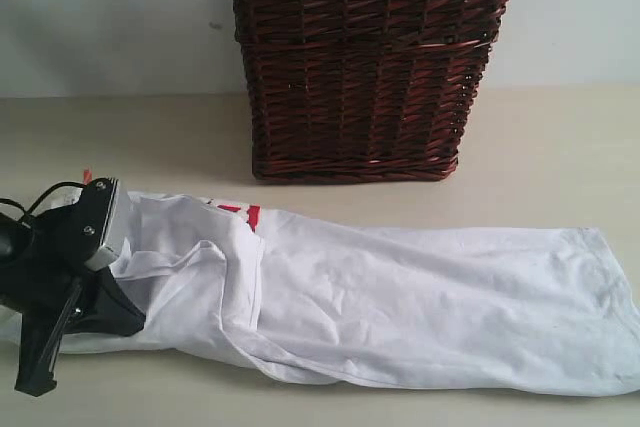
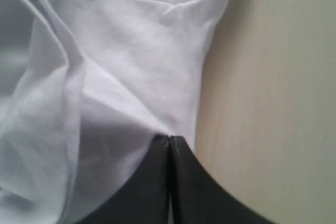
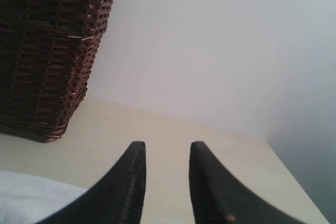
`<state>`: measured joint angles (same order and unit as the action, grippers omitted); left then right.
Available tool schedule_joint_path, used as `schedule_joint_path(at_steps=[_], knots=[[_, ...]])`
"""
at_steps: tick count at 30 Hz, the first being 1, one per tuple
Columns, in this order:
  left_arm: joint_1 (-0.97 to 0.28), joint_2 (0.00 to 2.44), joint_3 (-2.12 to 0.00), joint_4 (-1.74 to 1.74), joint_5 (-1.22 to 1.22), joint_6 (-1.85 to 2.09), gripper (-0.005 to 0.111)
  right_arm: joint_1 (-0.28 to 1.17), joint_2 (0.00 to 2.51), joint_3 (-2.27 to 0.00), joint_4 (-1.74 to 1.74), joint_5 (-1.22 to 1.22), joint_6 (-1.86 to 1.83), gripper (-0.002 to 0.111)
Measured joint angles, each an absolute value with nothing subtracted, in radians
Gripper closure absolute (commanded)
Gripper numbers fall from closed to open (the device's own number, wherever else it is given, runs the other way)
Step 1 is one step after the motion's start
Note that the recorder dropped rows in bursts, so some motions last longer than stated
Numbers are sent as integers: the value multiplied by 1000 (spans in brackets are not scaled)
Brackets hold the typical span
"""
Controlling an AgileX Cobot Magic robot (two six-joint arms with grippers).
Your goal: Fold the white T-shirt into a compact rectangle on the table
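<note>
The white T-shirt [image 1: 400, 297] lies as a long, rumpled band across the table [image 1: 560, 147], with a bit of red lettering [image 1: 240, 212] showing at a fold. At the shirt's left end my left gripper [image 1: 135, 319] is shut, and fabric is pinched at its tips. In the left wrist view the shirt [image 2: 121, 66] creases toward the closed left gripper [image 2: 169, 138], beside bare table [image 2: 273, 103]. My right gripper [image 3: 165, 148] is open over the table [image 3: 173, 129] with nothing between its fingers. A corner of the shirt [image 3: 31, 198] shows beside it. That gripper is outside the exterior view.
A dark brown wicker basket [image 1: 360, 67] stands at the back centre of the table, just behind the shirt; it also appears in the right wrist view [image 3: 47, 51]. A pale wall rises behind the table. A small orange tag [image 1: 87, 175] peeks out by the left arm.
</note>
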<state>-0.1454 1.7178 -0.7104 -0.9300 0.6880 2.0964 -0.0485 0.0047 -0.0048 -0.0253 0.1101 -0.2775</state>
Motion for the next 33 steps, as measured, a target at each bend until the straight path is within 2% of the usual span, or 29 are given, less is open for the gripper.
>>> schedule_joint_path(at_steps=[13,23,33], knots=[[-145,1716,-720,-927,684,2096,107,-48,5,-5,-25,110,-278,79],[-145,1783,-822,-1014,640,2096,107,-48,5,-5,-25,110,-278,79],[-195,1873,-937,-1183,460,2096,107,-48,5,-5,-25,110,-278,79]])
